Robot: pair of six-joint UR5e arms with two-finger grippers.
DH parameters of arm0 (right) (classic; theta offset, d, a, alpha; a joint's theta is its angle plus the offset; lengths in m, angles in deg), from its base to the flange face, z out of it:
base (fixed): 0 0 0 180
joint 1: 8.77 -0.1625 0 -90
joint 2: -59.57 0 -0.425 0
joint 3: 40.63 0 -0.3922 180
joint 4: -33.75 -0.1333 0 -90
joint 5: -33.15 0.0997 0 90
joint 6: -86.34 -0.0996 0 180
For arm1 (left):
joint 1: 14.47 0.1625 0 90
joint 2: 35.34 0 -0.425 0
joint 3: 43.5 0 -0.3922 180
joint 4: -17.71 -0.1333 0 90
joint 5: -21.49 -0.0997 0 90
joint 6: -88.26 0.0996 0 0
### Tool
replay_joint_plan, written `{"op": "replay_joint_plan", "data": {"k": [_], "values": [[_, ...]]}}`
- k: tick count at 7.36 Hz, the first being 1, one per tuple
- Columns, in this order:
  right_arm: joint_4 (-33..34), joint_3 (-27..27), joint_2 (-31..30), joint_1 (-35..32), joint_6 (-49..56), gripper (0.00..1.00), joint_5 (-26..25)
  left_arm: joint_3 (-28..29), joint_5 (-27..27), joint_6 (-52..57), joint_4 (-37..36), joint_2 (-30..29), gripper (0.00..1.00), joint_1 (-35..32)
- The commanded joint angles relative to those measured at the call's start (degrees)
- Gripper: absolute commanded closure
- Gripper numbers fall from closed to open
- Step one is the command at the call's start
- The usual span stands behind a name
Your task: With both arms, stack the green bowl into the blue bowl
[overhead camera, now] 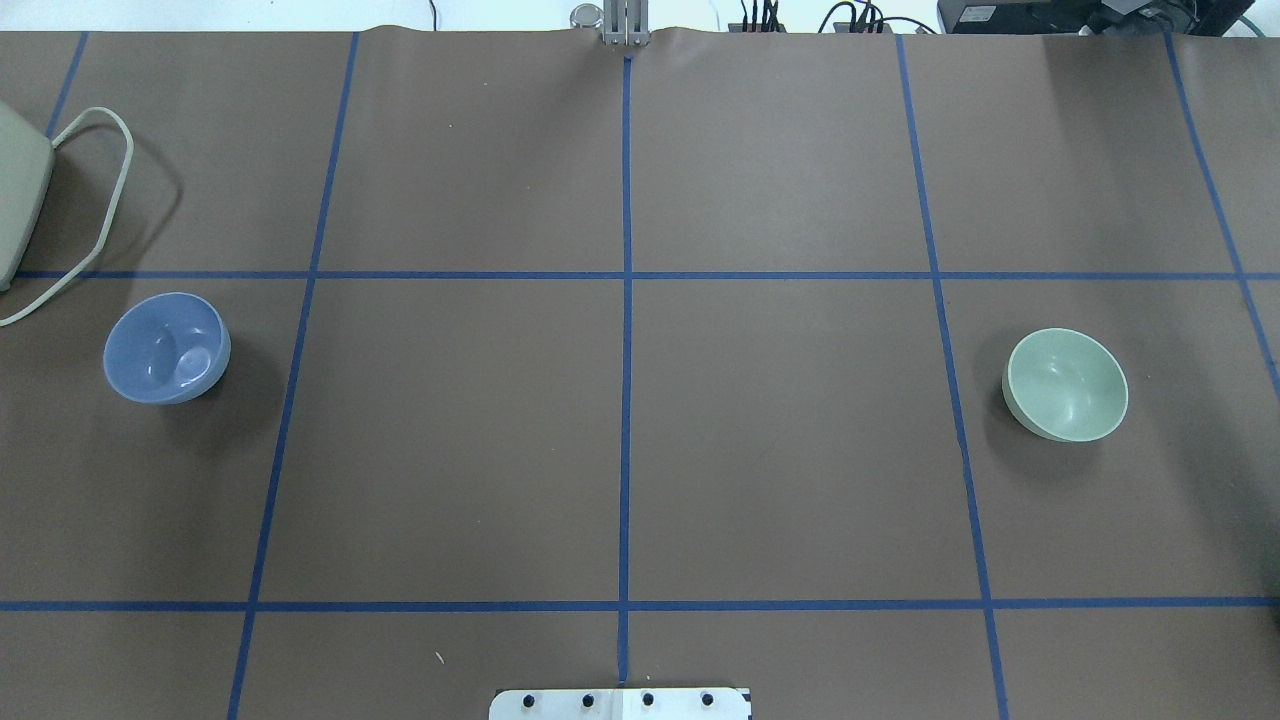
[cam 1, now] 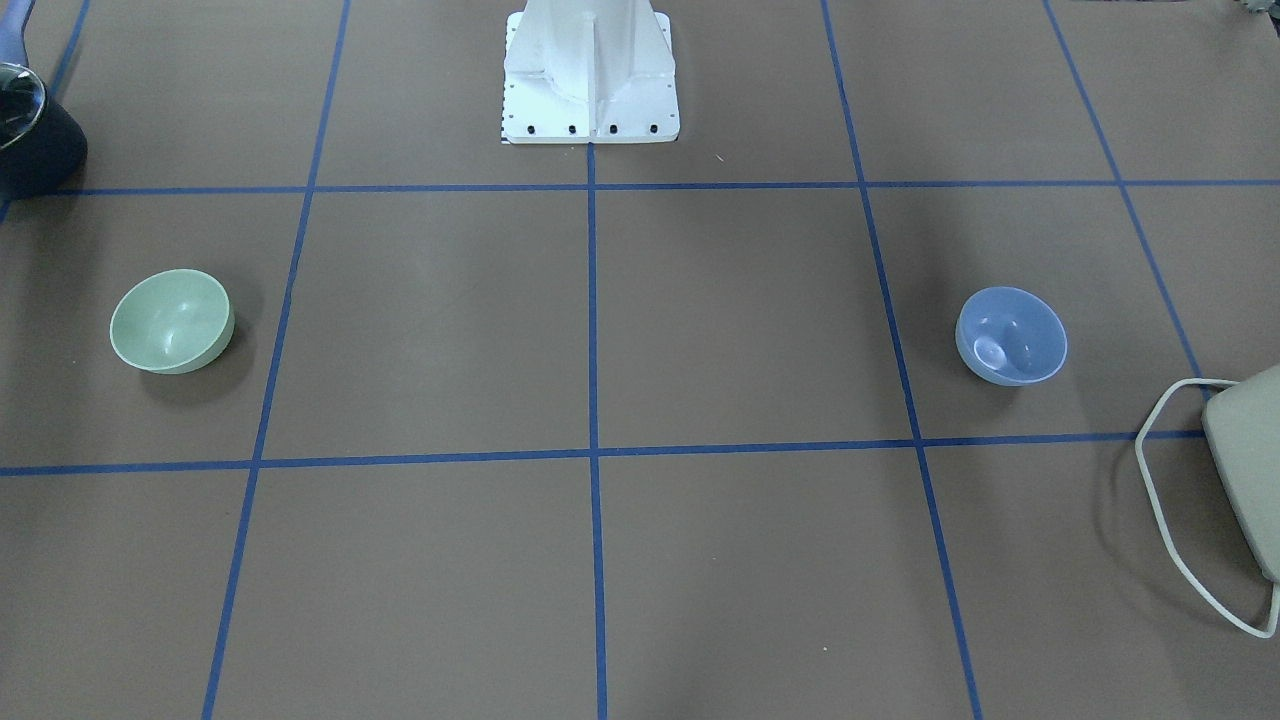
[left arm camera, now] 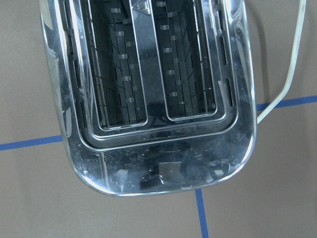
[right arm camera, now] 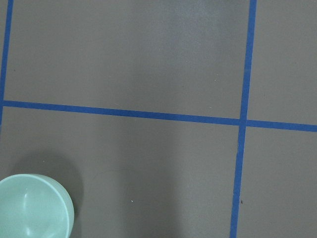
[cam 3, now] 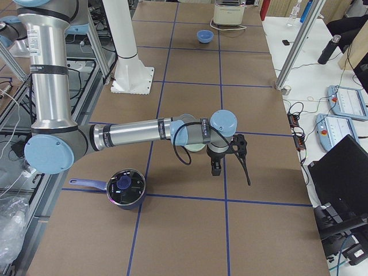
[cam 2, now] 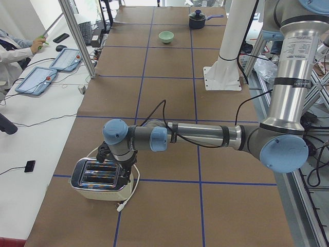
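The green bowl [cam 1: 172, 321] stands upright and empty on the robot's right side of the table [overhead camera: 1066, 385]. It shows at the lower left of the right wrist view [right arm camera: 32, 206]. The blue bowl [cam 1: 1011, 336] stands upright and empty on the robot's left side [overhead camera: 166, 347]. The left gripper [cam 2: 117, 163] hovers over a toaster, away from the blue bowl. The right gripper [cam 3: 230, 167] hangs just beyond the green bowl [cam 3: 195, 147], which the forearm partly hides. Both grippers are open.
A chrome toaster [left arm camera: 148, 99] [overhead camera: 20, 200] with a white cord stands beyond the blue bowl. A black pot [cam 3: 125, 187] [cam 1: 35, 130] with a blue handle sits near the green bowl. The white pedestal [cam 1: 590, 80] stands at the table's robot side. Blue tape lines grid the brown table.
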Motion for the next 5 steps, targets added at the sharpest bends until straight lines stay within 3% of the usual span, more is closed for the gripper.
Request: {"op": "replay_joint_plan", "data": {"k": [1,4,5], "values": [[0.0,0.01,0.63,-0.58,0.36,0.0,-0.6,-0.06,0.0,0.0,0.0,-0.01,0.01,0.0],[0.0,-0.6,0.9,-0.58,0.19,0.0,-1.12,-1.1,0.09,-0.87,0.0,-0.53,0.01,0.17],[0.0,0.0,0.98,-0.58,0.19,0.0,-1.04,-3.2,0.61,-8.01,-0.09,-0.8,0.01,2.26]]}}
